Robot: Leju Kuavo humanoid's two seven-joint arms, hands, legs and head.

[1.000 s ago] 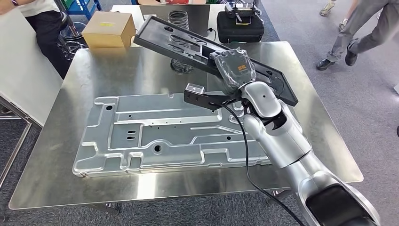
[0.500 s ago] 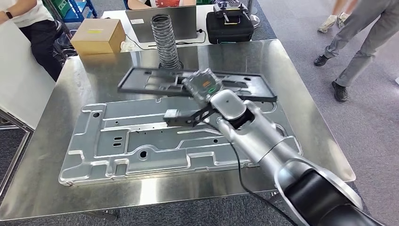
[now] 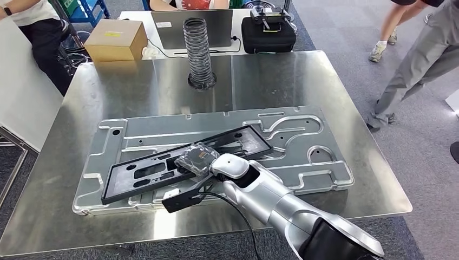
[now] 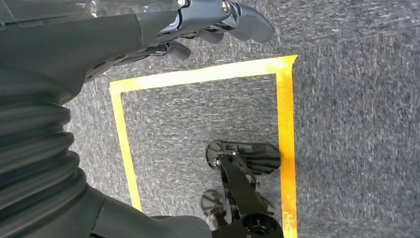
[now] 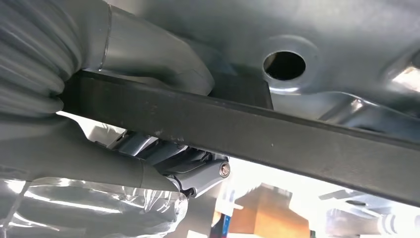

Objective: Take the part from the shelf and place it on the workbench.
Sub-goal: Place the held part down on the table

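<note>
You are at the placing step: your right robot hand (image 3: pixel 197 160) grips the black frame part (image 3: pixel 162 172) by its long edge, and the right wrist view shows the thumb above the bar and the fingers (image 5: pixel 198 171) wrapped beneath it. The part lies slantwise over the big silver stamped plate (image 3: pixel 303 146) that covers much of the tabletop (image 3: pixel 270 76), with its far corner toward the plate's middle and its near end toward the plate's front left corner. From the head view I cannot tell whether the part already rests flat on the plate or sits just above it; the wrist view suggests the gripped edge is a little raised, because the fingers lie under it. Your left robot hand (image 4: pixel 208 25) hangs by the robot's side over grey carpet marked with yellow tape, its fingers curled in and holding nothing. The next move, as I judge it, calls for you to lower the gripped edge until the part bears on the plate, then loosen the fingers and draw the hand out toward the plate's front edge without dragging the part along. Keep clear of the coiled grey hose (image 3: pixel 198 51) standing beyond the plate, and watch the black cable (image 3: pixel 238 214) under your forearm.
</note>
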